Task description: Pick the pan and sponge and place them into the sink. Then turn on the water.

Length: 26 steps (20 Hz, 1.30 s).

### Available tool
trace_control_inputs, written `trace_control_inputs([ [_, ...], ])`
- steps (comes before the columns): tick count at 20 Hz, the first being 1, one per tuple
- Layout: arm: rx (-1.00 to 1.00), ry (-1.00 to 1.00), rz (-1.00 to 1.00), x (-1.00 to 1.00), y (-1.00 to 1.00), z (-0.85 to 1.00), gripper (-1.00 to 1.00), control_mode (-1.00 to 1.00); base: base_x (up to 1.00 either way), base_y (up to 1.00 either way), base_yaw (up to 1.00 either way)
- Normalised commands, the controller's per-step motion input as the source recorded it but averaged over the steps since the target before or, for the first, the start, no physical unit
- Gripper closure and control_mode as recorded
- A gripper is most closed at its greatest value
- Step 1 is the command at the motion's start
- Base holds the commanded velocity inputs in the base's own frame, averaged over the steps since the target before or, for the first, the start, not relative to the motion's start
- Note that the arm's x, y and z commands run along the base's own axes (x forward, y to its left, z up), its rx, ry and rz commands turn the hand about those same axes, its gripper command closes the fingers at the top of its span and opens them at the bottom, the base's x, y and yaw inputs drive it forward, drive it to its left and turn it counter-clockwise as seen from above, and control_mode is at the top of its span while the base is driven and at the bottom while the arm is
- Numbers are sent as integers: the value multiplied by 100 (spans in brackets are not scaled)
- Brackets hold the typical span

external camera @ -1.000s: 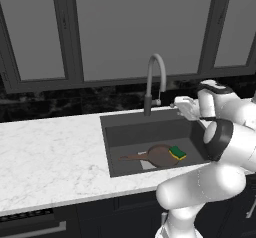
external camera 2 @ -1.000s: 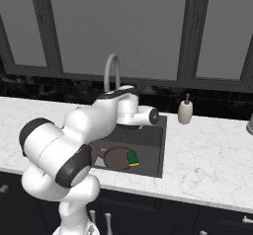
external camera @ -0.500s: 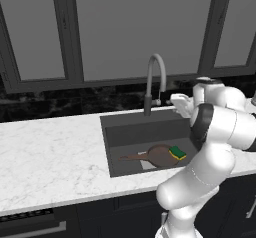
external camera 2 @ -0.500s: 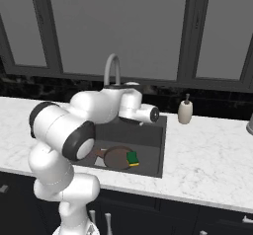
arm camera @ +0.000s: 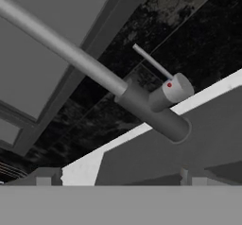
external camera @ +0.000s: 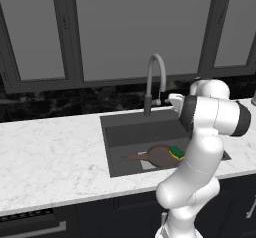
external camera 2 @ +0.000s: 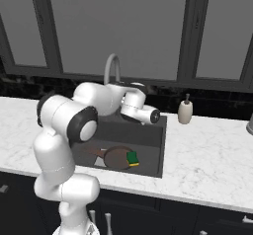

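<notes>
Bench (external camera: 50, 157): white marble look, grey veining, smooth. Sink (external camera: 130, 132): matt dark grey basin. Faucet (arm camera: 142, 108): smooth brushed-grey metal, faint sheen. Pan (external camera: 160, 154): reddish-brown, dull finish. Sponge (external camera 2: 132, 158): yellow body, green top layer. Backsplash (external camera: 60, 102): black stone, speckled. Soap bottle (external camera 2: 186, 112): matt beige.
</notes>
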Motion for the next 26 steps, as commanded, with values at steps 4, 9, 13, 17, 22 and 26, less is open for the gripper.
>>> trace_control_inputs([
  [4,0,0,-7,39,0,-17,-100,-100,0,0,0],
  [9,0,0,-1,29,0,-1,-100,-100,0,0,0],
  [13,2,0,0,32,0,-1,-100,-100,0,0,0],
  [17,0,0,0,39,0,-11,-100,-100,0,0,0],
  [22,0,0,0,42,0,-20,-100,-100,0,0,0],
  [26,0,0,0,38,0,-25,-100,-100,0,0,0],
])
